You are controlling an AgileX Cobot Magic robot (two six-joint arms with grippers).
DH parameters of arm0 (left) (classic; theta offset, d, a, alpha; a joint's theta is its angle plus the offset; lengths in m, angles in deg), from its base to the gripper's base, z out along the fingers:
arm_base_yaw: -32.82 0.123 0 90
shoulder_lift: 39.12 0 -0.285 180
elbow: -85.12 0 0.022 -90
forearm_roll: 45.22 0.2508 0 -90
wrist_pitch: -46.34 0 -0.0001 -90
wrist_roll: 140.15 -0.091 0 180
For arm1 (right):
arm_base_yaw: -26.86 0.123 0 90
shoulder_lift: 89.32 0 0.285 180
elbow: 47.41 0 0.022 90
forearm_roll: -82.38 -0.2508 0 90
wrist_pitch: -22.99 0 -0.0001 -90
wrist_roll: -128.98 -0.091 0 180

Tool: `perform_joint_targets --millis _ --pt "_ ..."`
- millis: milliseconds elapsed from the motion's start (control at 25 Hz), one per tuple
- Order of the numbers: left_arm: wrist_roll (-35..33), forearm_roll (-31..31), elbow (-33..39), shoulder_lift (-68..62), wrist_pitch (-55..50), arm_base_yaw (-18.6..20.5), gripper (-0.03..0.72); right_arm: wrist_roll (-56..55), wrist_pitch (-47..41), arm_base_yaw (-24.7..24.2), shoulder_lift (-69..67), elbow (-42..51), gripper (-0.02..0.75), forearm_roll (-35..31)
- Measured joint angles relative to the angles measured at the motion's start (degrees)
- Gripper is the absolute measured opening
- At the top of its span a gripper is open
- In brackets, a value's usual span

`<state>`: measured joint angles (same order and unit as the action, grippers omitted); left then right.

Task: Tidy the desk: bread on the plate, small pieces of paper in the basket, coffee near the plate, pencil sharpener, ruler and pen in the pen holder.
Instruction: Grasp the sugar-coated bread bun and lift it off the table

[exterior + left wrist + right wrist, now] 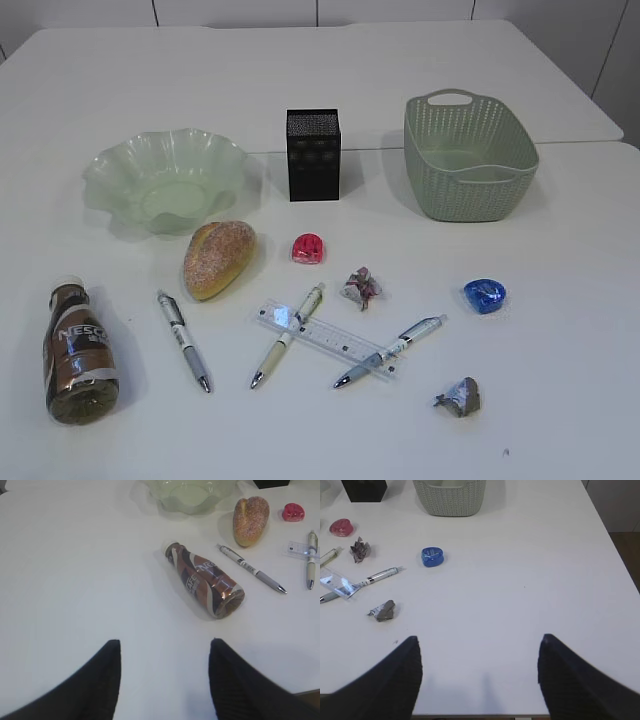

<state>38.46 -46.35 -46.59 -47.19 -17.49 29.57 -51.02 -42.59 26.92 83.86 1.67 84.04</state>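
Note:
On the white desk the bread lies just in front of the pale green plate. The coffee lies on its side at the front left. Three pens and the clear ruler lie mid-front, two of the pens crossing the ruler. A red pencil sharpener and a blue one sit nearby, with two crumpled papers. The black pen holder and the green basket stand behind. My left gripper is open over bare desk short of the coffee. My right gripper is open, empty.
Neither arm shows in the exterior view. The desk's front edge runs right below the right gripper, and its right edge drops to the floor. A seam joins a second table behind.

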Motion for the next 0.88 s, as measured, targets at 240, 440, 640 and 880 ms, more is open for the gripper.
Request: perform_joint_targets --millis 240,440,640,880 --pt "0.0 0.0 0.0 0.0 0.0 0.0 0.394 0.0 0.0 0.0 0.0 0.0 0.561 0.0" --pt "0.0 0.0 0.0 0.0 0.0 0.0 0.394 0.0 0.0 0.0 0.0 0.0 0.561 0.0" --pt "0.0 0.0 0.0 0.0 0.0 0.0 0.394 0.0 0.0 0.0 0.0 0.0 0.561 0.0" --pt "0.0 0.0 0.0 0.0 0.0 0.0 0.394 0.0 0.0 0.0 0.0 0.0 0.561 0.0"
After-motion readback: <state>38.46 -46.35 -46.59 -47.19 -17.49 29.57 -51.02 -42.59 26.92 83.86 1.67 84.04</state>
